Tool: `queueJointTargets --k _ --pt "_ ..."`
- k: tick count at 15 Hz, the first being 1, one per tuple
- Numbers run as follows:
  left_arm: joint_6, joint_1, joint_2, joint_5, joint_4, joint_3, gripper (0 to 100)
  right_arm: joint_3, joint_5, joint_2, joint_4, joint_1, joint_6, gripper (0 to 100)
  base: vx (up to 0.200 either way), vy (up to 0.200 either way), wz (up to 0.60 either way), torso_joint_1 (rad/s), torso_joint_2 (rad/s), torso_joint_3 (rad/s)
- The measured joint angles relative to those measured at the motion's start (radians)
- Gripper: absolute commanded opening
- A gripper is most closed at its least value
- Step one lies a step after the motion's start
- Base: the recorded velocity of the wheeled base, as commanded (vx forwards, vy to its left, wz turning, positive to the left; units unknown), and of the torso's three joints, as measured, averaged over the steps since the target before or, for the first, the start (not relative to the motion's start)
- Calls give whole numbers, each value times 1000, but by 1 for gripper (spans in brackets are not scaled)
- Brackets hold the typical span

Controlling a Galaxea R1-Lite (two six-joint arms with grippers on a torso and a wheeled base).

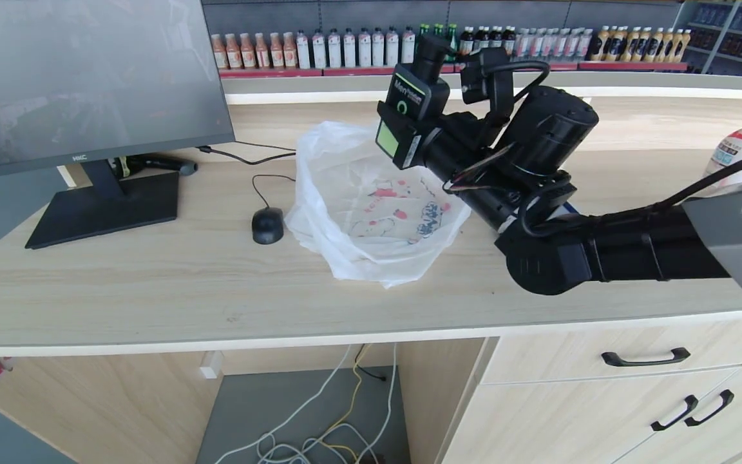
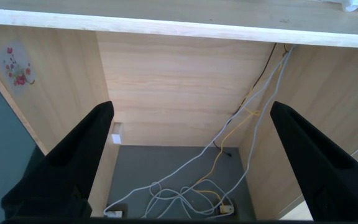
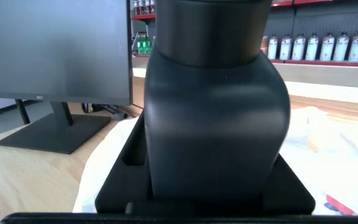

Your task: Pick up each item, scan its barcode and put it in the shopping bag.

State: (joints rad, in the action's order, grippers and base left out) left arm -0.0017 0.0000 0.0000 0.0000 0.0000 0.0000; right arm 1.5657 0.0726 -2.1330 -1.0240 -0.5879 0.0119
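Note:
The white plastic shopping bag (image 1: 371,206) stands open on the wooden counter (image 1: 152,283), printed with red and blue marks. My right gripper (image 1: 421,138) hangs over the bag's far rim, shut on a black bottle of men's care product with a green-and-black label. Close up in the right wrist view, the black bottle hides the jaws, with the bag (image 3: 328,137) behind it. A capped drink bottle (image 1: 741,151) stands at the counter's far right. My left gripper (image 2: 191,168) is open and holds nothing. It sits low, facing the recess under the counter.
A monitor (image 1: 87,77) on a black stand fills the counter's left, with a dark bottle-like item (image 1: 152,165) lying behind the stand. A mouse (image 1: 268,225) lies left of the bag. Loose cables (image 2: 191,193) trail in the recess. Drawers (image 1: 641,361) sit below right.

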Motion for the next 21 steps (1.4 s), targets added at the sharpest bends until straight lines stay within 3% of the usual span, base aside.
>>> queueJointTargets --k 4,7,21 --pt "0 0 0 0 0 0 100 261 1 -152 177 9 -3 0 0 0 0 0 0 0" --pt "0 0 0 0 0 0 100 395 0 -238 228 12 2 0 0 0 0 0 0 0" --pt "0 0 0 0 0 0 100 434 -16 -376 226 14 10 0 0 0 0 0 0 0"
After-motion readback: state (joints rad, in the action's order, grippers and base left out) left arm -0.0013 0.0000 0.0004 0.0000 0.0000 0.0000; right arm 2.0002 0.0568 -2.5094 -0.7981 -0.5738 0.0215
